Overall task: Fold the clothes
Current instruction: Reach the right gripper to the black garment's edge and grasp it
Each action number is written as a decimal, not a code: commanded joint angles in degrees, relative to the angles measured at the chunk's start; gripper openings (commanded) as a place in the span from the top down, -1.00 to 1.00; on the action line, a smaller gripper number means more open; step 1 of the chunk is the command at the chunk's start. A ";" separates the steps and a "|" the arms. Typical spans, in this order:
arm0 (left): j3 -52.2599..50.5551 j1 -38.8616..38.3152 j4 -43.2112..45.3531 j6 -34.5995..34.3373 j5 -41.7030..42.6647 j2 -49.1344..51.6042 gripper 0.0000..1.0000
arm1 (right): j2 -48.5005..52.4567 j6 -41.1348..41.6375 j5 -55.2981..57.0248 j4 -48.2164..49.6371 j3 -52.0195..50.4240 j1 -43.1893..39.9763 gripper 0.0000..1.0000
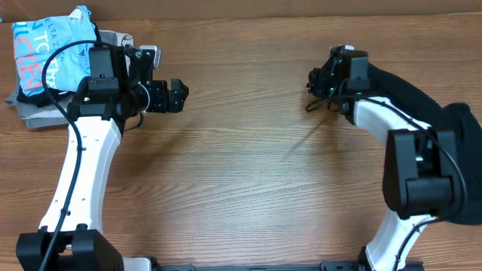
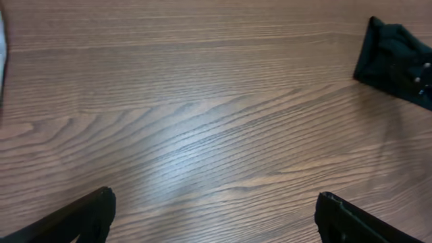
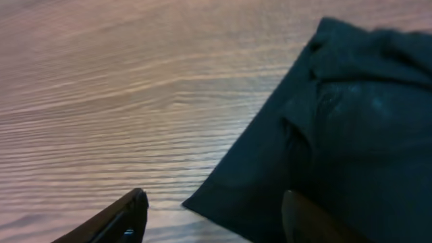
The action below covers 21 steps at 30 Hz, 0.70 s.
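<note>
The clothes (image 3: 351, 121), a plain black soft garment, lie rumpled on the right side of the wooden table (image 1: 248, 173). In the overhead view the clothes (image 1: 422, 94) show as a dark mass partly under the right arm. My right gripper (image 3: 216, 209) hangs low at their back left corner. Its jaws stand apart: one finger (image 3: 128, 216) is over bare wood, the other finger (image 3: 310, 219) is over the fabric. From above, the right gripper (image 1: 315, 84) points left. My left gripper (image 2: 214, 201) is wide open over bare wood and holds nothing. Overhead, the left gripper (image 1: 179, 94) sits far from the clothes (image 2: 391, 57).
A light blue shirt (image 1: 53, 49) with red and white lettering lies at the back left corner. It rests on folded grey and beige garments (image 1: 30, 113), just behind the left arm. Bare wood stretches between the two grippers.
</note>
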 commanded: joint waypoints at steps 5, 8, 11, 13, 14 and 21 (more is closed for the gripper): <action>1.49 0.24 -1.05 1.25 -3.34 -0.09 -0.91 | 3.41 5.05 8.59 0.94 1.36 0.42 -0.25; 1.46 0.24 -1.18 1.25 -4.42 -0.09 -0.91 | 3.65 5.01 9.70 1.46 1.33 0.42 -0.25; 1.49 0.24 -1.09 1.25 -4.39 -0.07 -0.91 | 3.85 5.01 9.68 2.27 1.33 0.42 -0.25; 1.46 0.24 -1.09 1.25 -4.42 -0.07 -0.89 | 4.37 5.03 9.68 2.91 1.33 0.42 -0.25; 1.49 0.24 -1.09 1.27 -4.42 -0.07 -0.88 | 4.70 5.01 9.68 3.04 1.33 0.42 -0.24; 1.46 0.24 -1.03 1.25 -4.50 -0.07 -0.54 | 6.64 6.54 7.65 4.15 1.36 0.61 0.81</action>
